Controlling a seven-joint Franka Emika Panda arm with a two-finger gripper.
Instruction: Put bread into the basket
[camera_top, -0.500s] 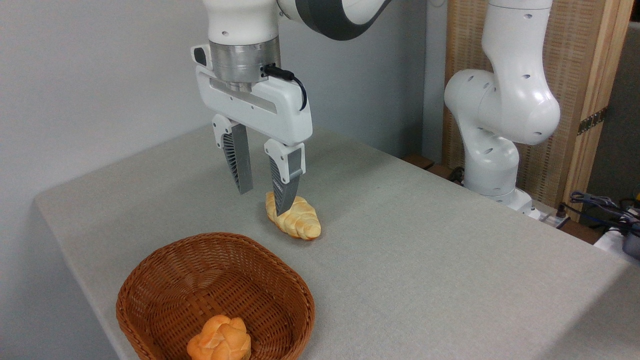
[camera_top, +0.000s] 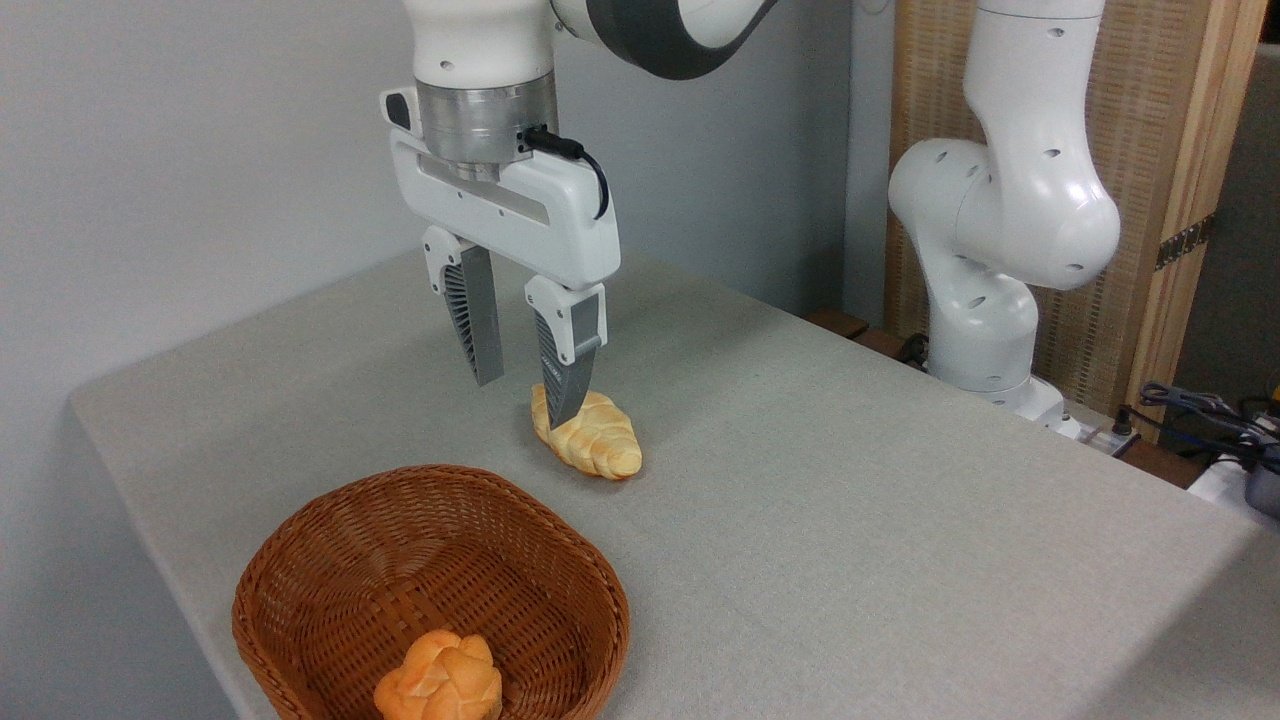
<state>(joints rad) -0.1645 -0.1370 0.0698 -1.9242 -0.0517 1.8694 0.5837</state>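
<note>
A pale golden braided loaf, the bread (camera_top: 597, 439), lies on the grey table near the middle. My gripper (camera_top: 525, 398) hangs open well above its far left end, one finger in front of that end and the other to the left of it. Nothing is between the fingers. The reddish brown wicker basket (camera_top: 330, 540) stands at the front left, apart from the loaf. A small round orange knotted bun (camera_top: 440, 682) rests inside it at the near side.
The grey cloth-covered table (camera_top: 850, 520) stretches to the right of the loaf. The arm's white base (camera_top: 985, 330) stands at the back right, with cables (camera_top: 1200, 410) beside it. A wall runs behind the table on the left.
The gripper has hardly moved; its fingers remain open. The loaf and basket have not moved.
</note>
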